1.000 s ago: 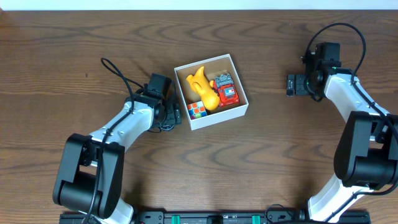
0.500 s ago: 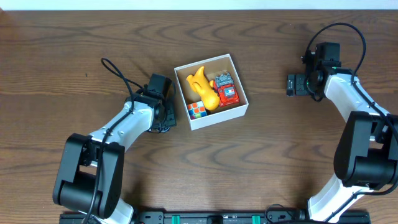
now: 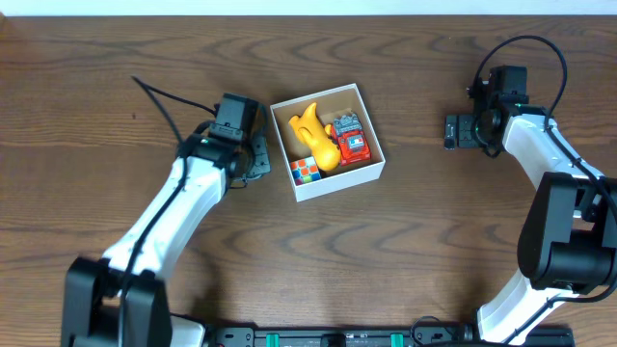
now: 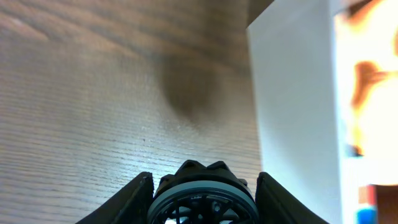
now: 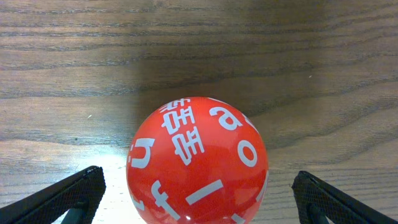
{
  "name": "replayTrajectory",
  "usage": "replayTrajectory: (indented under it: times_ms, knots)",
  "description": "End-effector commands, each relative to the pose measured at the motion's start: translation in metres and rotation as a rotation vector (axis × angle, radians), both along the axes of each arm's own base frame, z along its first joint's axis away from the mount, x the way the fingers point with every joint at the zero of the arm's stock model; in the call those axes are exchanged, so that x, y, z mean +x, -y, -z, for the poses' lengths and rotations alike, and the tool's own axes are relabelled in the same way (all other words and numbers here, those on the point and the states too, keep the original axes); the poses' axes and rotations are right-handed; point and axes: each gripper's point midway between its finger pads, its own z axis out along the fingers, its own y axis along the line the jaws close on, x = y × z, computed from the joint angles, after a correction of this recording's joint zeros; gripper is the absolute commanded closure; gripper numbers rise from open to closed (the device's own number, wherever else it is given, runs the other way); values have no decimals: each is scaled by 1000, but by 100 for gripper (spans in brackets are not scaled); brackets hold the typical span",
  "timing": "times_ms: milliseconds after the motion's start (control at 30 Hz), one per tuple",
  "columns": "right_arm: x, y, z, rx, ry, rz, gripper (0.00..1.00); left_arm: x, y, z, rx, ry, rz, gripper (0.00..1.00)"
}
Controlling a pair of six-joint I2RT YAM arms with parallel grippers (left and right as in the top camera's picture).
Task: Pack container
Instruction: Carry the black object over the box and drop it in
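The container (image 3: 374, 172), a white box with a brown inside, stands mid-table and holds a yellow toy (image 3: 314, 133), a red toy car (image 3: 351, 141) and a colour cube (image 3: 306, 171). Its white wall (image 4: 292, 106) fills the right of the left wrist view. My left gripper (image 3: 254, 162) sits just left of the box, shut on a black round wheel-like thing (image 4: 202, 196) low over the table. My right gripper (image 5: 199, 186) is open wide at the far right (image 3: 451, 130), its fingers either side of a red ball with white letters (image 5: 198, 158), not touching it. The ball is hidden in the overhead view.
Dark wood table (image 3: 405, 251) all around. A black cable (image 3: 159, 101) trails from the left arm toward the back left. The right arm (image 3: 540, 145) curves along the right edge.
My left arm has swung toward the back, carrying the gripper and the black round thing up along the box's left side. The right arm has not moved.
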Motion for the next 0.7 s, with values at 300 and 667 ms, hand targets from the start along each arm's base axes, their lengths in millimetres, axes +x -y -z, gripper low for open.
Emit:
replayTrajectory:
  times_ms: [300, 667]
  knots:
    - [1, 1, -7, -5, 15, 0, 1, 4, 57, -75, -82, 247, 140, 51]
    - [1, 1, -7, -5, 15, 0, 1, 15, 93, -83, -125, 332, 206, 51]
